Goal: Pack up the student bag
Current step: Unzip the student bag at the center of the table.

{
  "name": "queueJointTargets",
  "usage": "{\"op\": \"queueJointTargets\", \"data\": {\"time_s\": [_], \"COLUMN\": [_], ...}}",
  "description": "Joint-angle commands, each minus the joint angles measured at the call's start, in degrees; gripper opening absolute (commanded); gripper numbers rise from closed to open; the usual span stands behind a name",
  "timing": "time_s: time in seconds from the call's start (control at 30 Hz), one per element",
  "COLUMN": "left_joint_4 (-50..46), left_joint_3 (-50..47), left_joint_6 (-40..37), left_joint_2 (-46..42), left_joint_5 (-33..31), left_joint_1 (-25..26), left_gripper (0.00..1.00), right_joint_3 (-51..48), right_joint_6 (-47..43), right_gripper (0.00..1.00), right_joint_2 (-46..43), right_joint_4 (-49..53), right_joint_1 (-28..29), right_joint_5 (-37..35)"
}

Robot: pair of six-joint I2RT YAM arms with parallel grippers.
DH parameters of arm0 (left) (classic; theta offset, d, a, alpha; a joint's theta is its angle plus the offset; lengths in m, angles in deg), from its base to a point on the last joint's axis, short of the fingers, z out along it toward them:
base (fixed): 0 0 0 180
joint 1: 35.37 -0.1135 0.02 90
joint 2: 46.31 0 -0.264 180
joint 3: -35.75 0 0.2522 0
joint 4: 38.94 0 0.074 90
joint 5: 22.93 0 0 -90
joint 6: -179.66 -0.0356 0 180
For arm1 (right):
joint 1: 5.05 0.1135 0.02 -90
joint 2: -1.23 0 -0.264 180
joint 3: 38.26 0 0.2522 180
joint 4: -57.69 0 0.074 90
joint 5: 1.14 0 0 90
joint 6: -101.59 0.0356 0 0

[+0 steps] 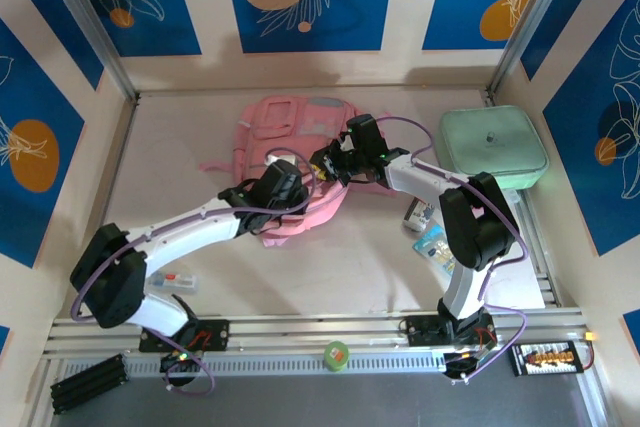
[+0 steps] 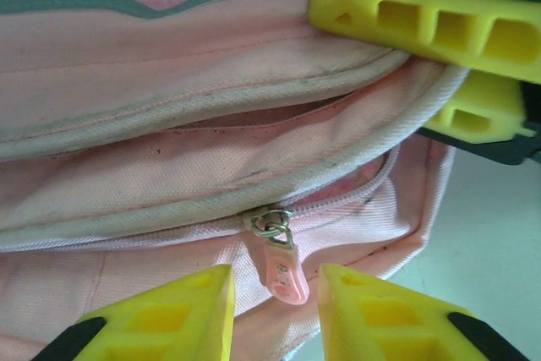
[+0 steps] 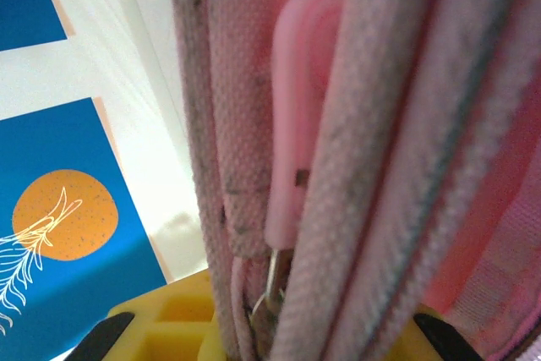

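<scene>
The backpack [image 1: 290, 127] lies mid-table, at twelve o'clock from me. Its zip pull [image 2: 283, 272] hangs toward six between my spread left fingers [image 2: 182, 310], which don't touch it. The zip runs from nine to two. My right fingers [image 2: 397, 14] pinch the rim at two o'clock.

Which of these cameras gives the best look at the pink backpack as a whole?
The top view: the student bag lies on the table, nearly its whole outline visible. The left wrist view shows its zip pull close up; the right wrist view, bunched seams.
</scene>
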State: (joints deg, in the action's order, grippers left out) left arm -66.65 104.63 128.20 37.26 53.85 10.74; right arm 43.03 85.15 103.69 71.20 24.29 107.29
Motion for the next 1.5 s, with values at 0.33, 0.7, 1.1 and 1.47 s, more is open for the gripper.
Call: {"op": "queueJointTargets", "data": {"time_s": [0.33,0.7,1.1,1.47], "left_joint_4": [-0.8,-3.3,-3.8,-4.1], "left_joint_3": [4.1,5.4,2.2,-3.2], "left_joint_6": [-0.5,-2.2,-3.2,-24.1], "left_joint_2": [5.0,5.4,1.1,-5.9], "left_joint_5": [-1.4,-3.3,-4.0,1.4], "left_joint_1": [0.8,0.8,0.4,-6.2], "left_gripper": [0.37,0.11,0.00,0.00], "right_joint_3": [1.0,0.6,-0.6,-3.5], "right_joint_6": [-1.0,-1.6,-1.7,-6.8], "right_gripper": [0.18,0.18,0.13,0.01], "right_joint_2": [-1.7,-2.2,-3.5,-8.1], "right_joint_4": [-2.0,-1.1,0.1,0.2], "right_joint_1": [0.3,-0.2,-1.0,-3.7], "right_joint_5": [2.5,1.8,-0.2,0.9]}}
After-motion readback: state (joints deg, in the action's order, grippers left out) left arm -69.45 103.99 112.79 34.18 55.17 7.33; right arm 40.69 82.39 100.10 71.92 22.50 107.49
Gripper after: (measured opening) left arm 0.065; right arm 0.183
